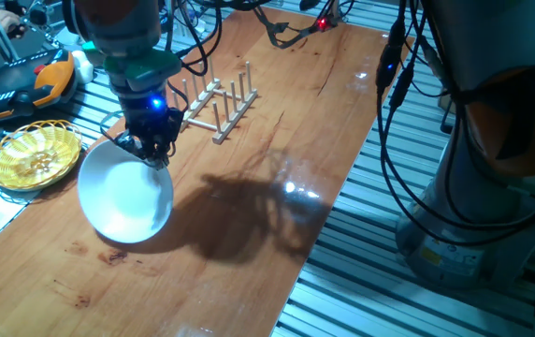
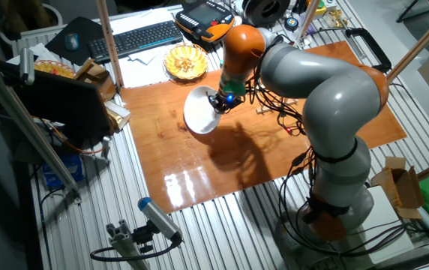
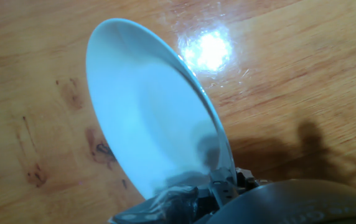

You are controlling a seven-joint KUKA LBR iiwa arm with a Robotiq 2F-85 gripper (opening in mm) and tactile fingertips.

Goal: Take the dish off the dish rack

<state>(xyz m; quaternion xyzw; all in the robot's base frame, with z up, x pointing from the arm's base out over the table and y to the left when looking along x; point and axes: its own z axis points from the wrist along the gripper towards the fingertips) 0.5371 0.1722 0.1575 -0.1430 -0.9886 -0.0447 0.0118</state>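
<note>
The dish [image 1: 125,198] is found clear of the dish rack [image 1: 219,103], which stands with its pegs bare at about one o'clock from the dish in one fixed view. The dish is held tilted on edge over the wooden table [image 1: 249,215], its hollow face turned toward that camera, and its rim is gripped at roughly one o'clock by the gripper [image 1: 151,150]. In the hand view the fingers [image 3: 223,184] are seen pinched on the rim of the dish [image 3: 153,118] at the lower edge of the frame, one on each face of the plate. Whether the lower edge of the dish touches the table cannot be told; a shadow is cast on the wood at three o'clock from it. In the other fixed view the dish [image 2: 202,111] is seen at the end of the arm with the gripper [image 2: 223,100] at its upper right edge. A yellow woven basket [image 1: 34,155] is noted on the table at nine o'clock from the dish, near but apart from it.
</note>
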